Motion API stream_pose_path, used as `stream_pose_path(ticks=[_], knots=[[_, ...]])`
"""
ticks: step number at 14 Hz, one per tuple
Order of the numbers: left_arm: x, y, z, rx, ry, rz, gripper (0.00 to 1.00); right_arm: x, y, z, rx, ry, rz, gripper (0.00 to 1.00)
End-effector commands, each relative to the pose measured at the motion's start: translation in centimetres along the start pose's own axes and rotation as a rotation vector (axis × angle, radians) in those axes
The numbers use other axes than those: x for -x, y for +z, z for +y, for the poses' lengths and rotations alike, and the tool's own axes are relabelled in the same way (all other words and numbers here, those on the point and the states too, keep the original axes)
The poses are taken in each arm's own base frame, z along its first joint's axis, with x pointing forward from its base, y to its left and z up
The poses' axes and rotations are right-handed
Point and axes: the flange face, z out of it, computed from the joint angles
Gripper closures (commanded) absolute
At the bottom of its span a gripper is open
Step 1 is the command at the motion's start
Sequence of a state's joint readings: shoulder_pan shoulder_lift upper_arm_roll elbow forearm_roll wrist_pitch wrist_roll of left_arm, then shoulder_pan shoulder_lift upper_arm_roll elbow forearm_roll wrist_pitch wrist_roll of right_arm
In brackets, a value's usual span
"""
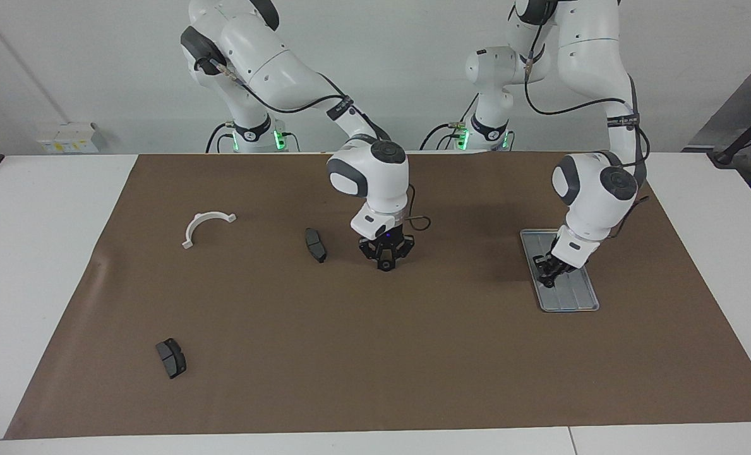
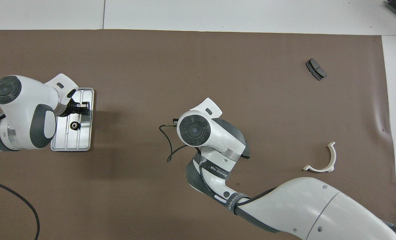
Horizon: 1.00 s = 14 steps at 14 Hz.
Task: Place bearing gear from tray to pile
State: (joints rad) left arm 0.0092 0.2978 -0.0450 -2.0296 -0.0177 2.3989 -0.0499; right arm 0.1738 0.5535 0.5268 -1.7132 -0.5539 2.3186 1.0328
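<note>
Broad bare brown mat [image 1: 413,354] lies between the tray [image 1: 576,302] and the brake pad [image 1: 316,245]; only the right claw [image 1: 384,264] stands there, low over the worktop's middle.

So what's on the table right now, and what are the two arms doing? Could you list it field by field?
tray: on the mat, toward the left arm's end
tray gear: small, black, lying free in the tray
left gripper: shut, low over the tray, apart from the tray gear; unclear if it holds anything
right gripper: at the mat's middle, shut on a second gear
brake pads: one beside the right gripper, one farther from the robots
white bracket: toward the right arm's end
</note>
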Motion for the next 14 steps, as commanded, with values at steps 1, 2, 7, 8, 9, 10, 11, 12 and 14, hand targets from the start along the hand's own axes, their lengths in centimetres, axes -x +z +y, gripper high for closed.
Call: stream_pose_path(ticks=[1,2,7,8,9,10,11,12,14], knots=[[-1.0,-1.7,-0.2,-0.009,-0.011,0.032,1.00,-2.6,-4.8,4.1,0.053,0.048,0.056,1.00],[-1.6,-2.4,-0.2,-0.008,-0.011,0.046,1.00,-3.3,-5.9,5.5,0.064,0.043,0.050,1.00],[-4.4,-6.0,3.9,0.004,-0.071,0.024,1.00,-8.6,-9.6,19.4,0.055,-0.033,-0.076,1.00],[-4.3,-6.3,6.1,0.008,-0.089,0.027,1.00,-9.1,-9.8,21.7,0.051,-0.056,-0.091,1.00],[-4.0,-6.3,8.4,0.013,-0.118,0.026,1.00,-9.6,-9.4,24.2,0.059,-0.076,-0.113,1.00],[-3.3,-6.2,11.4,0.017,-0.138,0.021,1.00,-9.7,-8.8,26.5,0.059,-0.096,-0.128,1.00],[-2.3,-6.1,14.6,0.019,-0.143,0.013,1.00,-9.6,-8.2,28.6,0.044,-0.117,-0.147,1.00],[-1.4,-5.9,17.2,0.021,-0.146,0.006,1.00,-9.2,-7.5,31.0,0.021,-0.131,-0.162,1.00],[1.0,-5.9,23.0,0.027,-0.128,0.001,1.00,-8.4,-5.3,36.4,-0.015,-0.170,-0.167,1.00]])
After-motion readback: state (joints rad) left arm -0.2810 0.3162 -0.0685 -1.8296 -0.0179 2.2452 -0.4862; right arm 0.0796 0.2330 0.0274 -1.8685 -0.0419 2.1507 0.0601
